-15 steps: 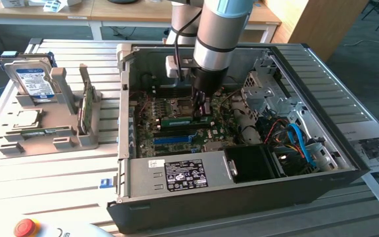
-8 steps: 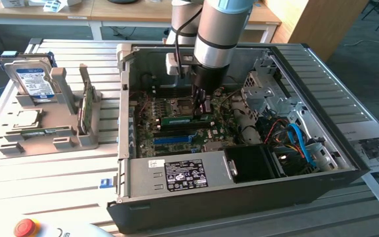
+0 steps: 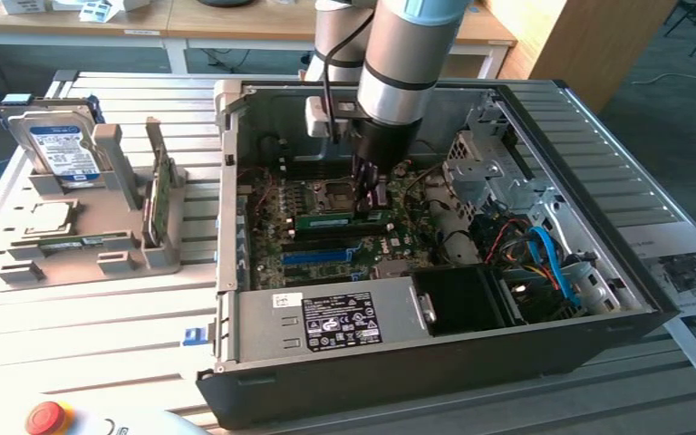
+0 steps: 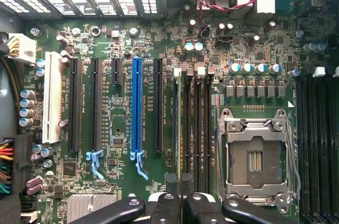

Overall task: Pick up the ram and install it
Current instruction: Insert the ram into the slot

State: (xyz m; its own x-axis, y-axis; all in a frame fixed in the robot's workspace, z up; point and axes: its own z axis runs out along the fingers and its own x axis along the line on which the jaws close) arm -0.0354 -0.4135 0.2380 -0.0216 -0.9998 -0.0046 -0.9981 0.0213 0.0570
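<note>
Exterior view: the arm reaches straight down into an open computer case. Its gripper has its fingers clamped on the ram, which stands on edge over the motherboard, its long axis running across the exterior view's left to right. Wrist view: the ram appears edge-on between the fingertips, parallel to the black memory slots.

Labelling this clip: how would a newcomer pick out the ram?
Inside the open computer case, look at the motherboard beneath the arm's gripper. The ram is the thin green stick lying along the black slots there. It is the one green strip among them; the blue slot strip lies nearer the power supply.
</note>
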